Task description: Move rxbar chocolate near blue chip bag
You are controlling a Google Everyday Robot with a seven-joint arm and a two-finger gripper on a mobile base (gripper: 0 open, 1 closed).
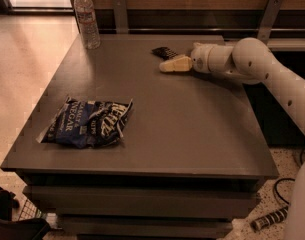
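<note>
Blue chip bag (87,123) is seen lying flat near the front-left edge of the tabletop (192,129). Gripper (168,65) is held low over the far-right part, pointed left; whether it is open or closed cannot be told. Rxbar chocolate (164,52) is laid flat just behind the gripper tip, well apart from the blue chip bag; contact cannot be determined. Water bottle (87,19) is stood upright at the far-left corner.

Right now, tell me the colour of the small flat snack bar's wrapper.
Black, in the camera view; the small flat rxbar chocolate lies just beyond the cream gripper.
</note>
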